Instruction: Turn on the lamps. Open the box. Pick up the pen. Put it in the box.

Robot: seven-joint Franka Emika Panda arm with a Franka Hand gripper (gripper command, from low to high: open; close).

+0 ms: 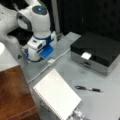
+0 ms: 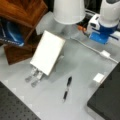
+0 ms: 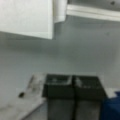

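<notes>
The white lampshade of the lamps stands at a front view's top and fills the wrist view's upper left. The box sits closed at a front view's right, black lid down, white tag on its front; its corner shows in both front views. The black pen with a pale middle band lies flat on the grey table between notebook and box. My gripper points down over bare table near the lampshade, far from the pen, fingers together and holding nothing.
A white spiral notebook leans propped in the middle. A small white block on a white cable lies beside my blue-and-white hand. A brown wooden shelf fills a front view's lower left. The grey table carries everything.
</notes>
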